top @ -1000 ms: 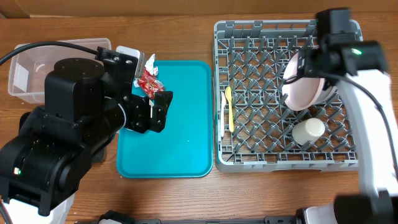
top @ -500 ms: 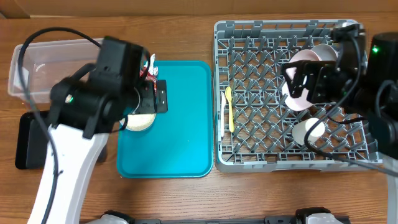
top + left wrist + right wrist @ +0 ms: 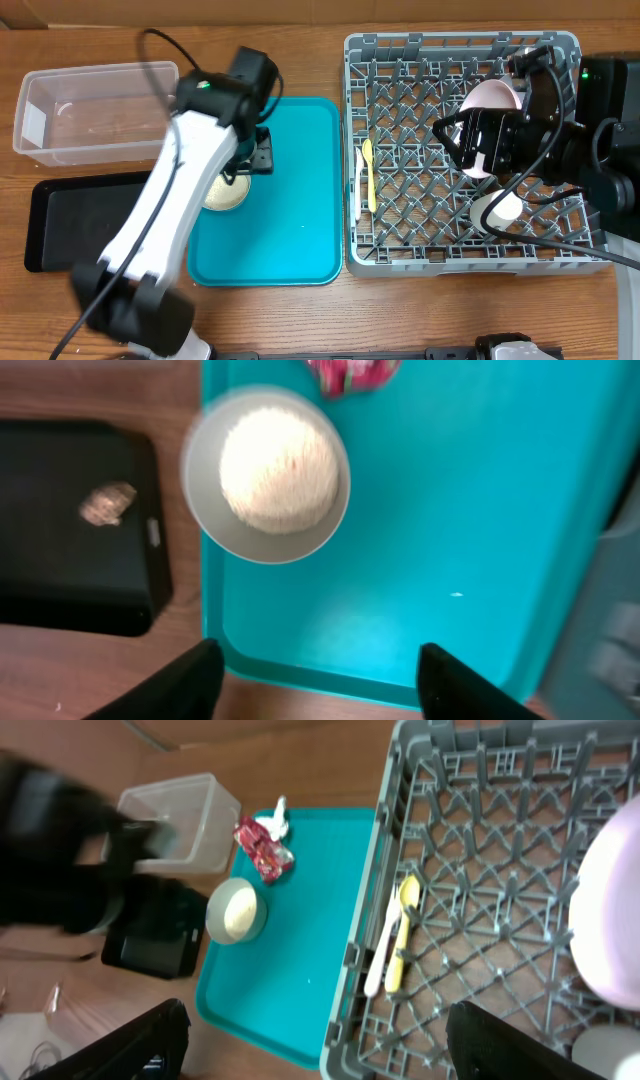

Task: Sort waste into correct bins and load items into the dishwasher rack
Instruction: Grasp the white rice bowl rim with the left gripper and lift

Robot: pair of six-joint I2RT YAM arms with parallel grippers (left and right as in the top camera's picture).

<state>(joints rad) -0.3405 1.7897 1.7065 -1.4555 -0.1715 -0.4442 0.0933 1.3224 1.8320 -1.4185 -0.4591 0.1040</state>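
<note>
A small pale bowl (image 3: 265, 475) heaped with white rice sits at the left edge of the teal tray (image 3: 450, 510). My left gripper (image 3: 320, 680) hovers above it, open and empty; in the overhead view it (image 3: 255, 160) is over the far part of the bowl (image 3: 222, 192). The red wrapper (image 3: 265, 850) and white napkin (image 3: 278, 815) lie at the tray's far corner. A brown lump (image 3: 108, 503) lies in the black tray (image 3: 70, 560). In the grey rack (image 3: 400, 50) are a plate (image 3: 490, 100) on edge, a white cup (image 3: 497, 210), a white fork (image 3: 358, 190) and a yellow spoon (image 3: 368, 165). My right gripper (image 3: 320, 1050) is open and empty above the rack.
The clear tub (image 3: 95, 110) stands at the far left, with the black tray (image 3: 90, 220) in front of it. The left arm stretches from the front left across the tray's corner and hides the wrapper in the overhead view. The right arm (image 3: 590, 130) covers the rack's right side.
The left arm has stretched out and come down over the bowl at the tray's left edge. The right arm has risen above the plate, which still stands in the rack.
</note>
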